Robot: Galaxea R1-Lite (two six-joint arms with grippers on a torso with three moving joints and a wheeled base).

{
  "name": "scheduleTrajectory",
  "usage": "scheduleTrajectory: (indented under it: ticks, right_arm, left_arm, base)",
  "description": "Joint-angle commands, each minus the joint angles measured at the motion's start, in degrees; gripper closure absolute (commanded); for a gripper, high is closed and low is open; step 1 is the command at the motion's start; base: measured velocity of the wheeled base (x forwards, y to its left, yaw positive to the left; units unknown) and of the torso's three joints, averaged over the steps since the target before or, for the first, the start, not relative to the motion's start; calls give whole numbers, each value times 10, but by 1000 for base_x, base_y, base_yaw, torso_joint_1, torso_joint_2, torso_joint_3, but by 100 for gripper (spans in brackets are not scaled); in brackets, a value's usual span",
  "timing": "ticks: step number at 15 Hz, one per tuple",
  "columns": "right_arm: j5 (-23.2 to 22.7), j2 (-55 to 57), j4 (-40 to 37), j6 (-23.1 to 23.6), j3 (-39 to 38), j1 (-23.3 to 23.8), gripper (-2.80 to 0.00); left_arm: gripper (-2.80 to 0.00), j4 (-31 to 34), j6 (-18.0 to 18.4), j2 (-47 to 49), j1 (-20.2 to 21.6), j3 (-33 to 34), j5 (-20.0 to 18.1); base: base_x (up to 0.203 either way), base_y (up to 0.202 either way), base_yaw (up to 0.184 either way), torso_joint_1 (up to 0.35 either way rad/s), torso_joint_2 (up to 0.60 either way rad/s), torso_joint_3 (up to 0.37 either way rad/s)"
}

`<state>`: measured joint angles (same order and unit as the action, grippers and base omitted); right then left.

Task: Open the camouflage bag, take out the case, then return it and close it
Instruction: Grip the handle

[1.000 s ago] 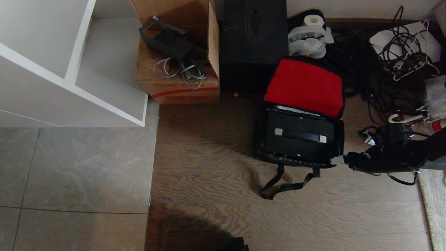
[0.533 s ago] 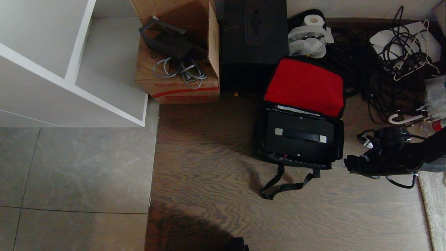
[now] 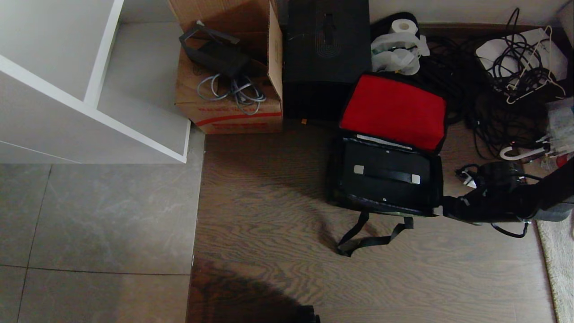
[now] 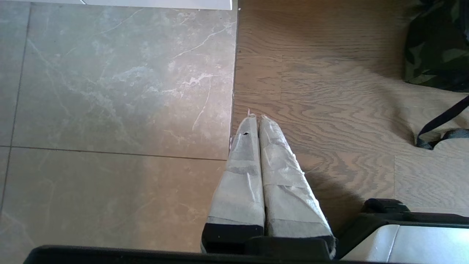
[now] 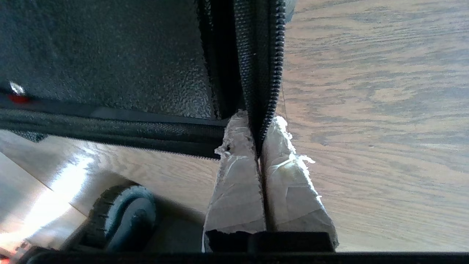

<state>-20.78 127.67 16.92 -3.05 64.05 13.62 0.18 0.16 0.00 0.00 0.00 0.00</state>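
The camouflage bag (image 3: 385, 179) sits on the wooden floor (image 3: 278, 233) with its red-lined lid (image 3: 392, 110) flipped back, leaning toward the taller plain black box (image 3: 326, 54) behind it. The case (image 3: 385, 177) lies inside the bag, its handle with silver ends facing up. The bag's black shoulder strap (image 3: 372, 235) trails on the floor in front of the bag.

The right pincer (image 5: 260, 126) is at the bag's front right corner, level with the rim, and its taped fingers (image 5: 238, 176) are pinched together on the bag's open zipper edge (image 5: 263, 73), the toothed band running out between the tips. The case's textured side with a small red mark (image 5: 16, 98) shows just past that edge, inside the bag.

The left pincer (image 4: 255, 118) hangs well to the left of the bag, fingers pressed together on nothing, over the seam between grey tile (image 4: 110, 91) and wood floor.
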Motion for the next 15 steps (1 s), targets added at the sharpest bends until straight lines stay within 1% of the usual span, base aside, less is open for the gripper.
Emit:
scheduleTrajectory:
  ticks: [1, 3, 5, 8, 10, 12, 15]
  right_arm:
    - [0, 4, 1, 0, -1, -7, 0]
    - [0, -1, -1, 0, -7, -11, 0]
    - [2, -16, -7, -1, -32, -15, 0]
    - [2, -57, -43, -9, -79, -42, 0]
    - [1, -81, -76, -23, -106, -66, 0]
    - [2, -94, -83, -39, -132, -90, 0]
    - [1, -93, -78, -41, -130, -98, 0]
  left_arm:
    - [0, 0, 0, 1, 0, 0, 0]
    - [0, 0, 0, 1, 0, 0, 0]
    - [0, 0, 0, 1, 0, 0, 0]
    - [0, 0, 0, 1, 0, 0, 0]
    - [0, 0, 0, 1, 0, 0, 0]
    - [0, 0, 0, 1, 0, 0, 0]
    - [0, 0, 0, 1, 0, 0, 0]
  base:
    - [0, 0, 0, 0, 0, 0]
    - [0, 0, 0, 0, 0, 0]
    - [0, 0, 0, 0, 0, 0]
    - [0, 0, 0, 0, 0, 0]
    - [0, 0, 0, 0, 0, 0]
    - [0, 0, 0, 0, 0, 0]
    - [0, 0, 0, 0, 0, 0]
